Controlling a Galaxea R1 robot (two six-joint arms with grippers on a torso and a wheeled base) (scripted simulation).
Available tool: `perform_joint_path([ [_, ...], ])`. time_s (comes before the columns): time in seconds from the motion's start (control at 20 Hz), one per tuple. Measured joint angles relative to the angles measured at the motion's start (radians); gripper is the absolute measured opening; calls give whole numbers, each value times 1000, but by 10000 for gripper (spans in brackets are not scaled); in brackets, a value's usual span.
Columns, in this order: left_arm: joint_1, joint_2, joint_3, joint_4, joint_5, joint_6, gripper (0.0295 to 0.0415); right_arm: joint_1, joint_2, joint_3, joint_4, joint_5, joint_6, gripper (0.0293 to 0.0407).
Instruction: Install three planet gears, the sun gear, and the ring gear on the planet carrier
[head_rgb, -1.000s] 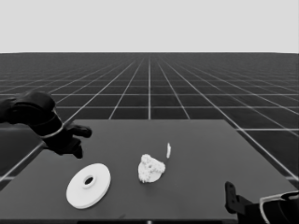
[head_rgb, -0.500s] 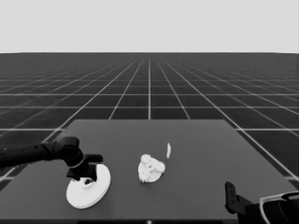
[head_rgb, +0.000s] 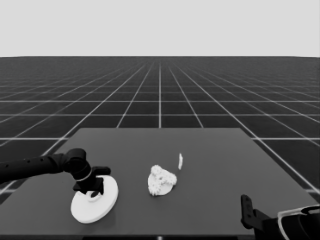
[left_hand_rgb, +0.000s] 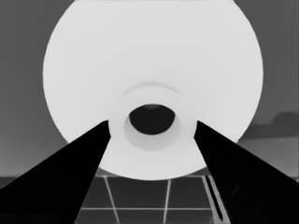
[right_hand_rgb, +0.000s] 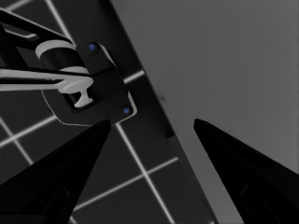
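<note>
Head camera high at the near side, looking down across the table (head_rgb: 210, 200) toward the far horizon, left wrist camera close above the larger round part (left_hand_rgb: 154, 60) (head_rgb: 95, 201), shared with the head view, right wrist camera over the table's near right corner.

Right gripper (right_hand_rgb: 152, 123) jaws apart over table (right_hand_rgb: 233, 60) corner, floor grid (right_hand_rgb: 140, 172).

Thin white piece (head_rgb: 180, 160) on dark table (head_rgb: 225, 170), grid floor (head_rgb: 160, 95) beyond
</note>
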Motion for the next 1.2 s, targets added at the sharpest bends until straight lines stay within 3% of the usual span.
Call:
perform_joint_path([
  [0.25, 0, 0, -1, 0, 0, 0, 348, 0, 0, 0, 0, 0, 0, 385],
  [0.35, -295, -75, 163, -276, 154, -50, 348, 0, 0, 0, 0, 0, 0, 385],
  [0.4, -386, -72, 156, -353, 182, -48, 348, 0, 0, 0, 0, 0, 0, 385],
  [0.5, -468, -62, 132, -422, 209, -39, 348, 0, 0, 0, 0, 0, 0, 385],
  [0.75, -502, -54, 113, -453, 223, -33, 348, 0, 0, 0, 0, 0, 0, 385],
  [0.8, -473, 139, 52, -439, 182, -332, 348, 0, 0, 0, 0, 0, 0, 385],
  [0.85, -457, 435, -63, -423, 170, -441, 348, 0, 0, 0, 0, 0, 0, 385],
  [0.95, -442, 723, -337, -409, 176, -380, 348, 0, 0, 0, 0, 0, 0, 385],
  [1.2, -436, 859, -544, -401, 183, -287, 348, 0, 0, 0, 0, 0, 0, 385],
])
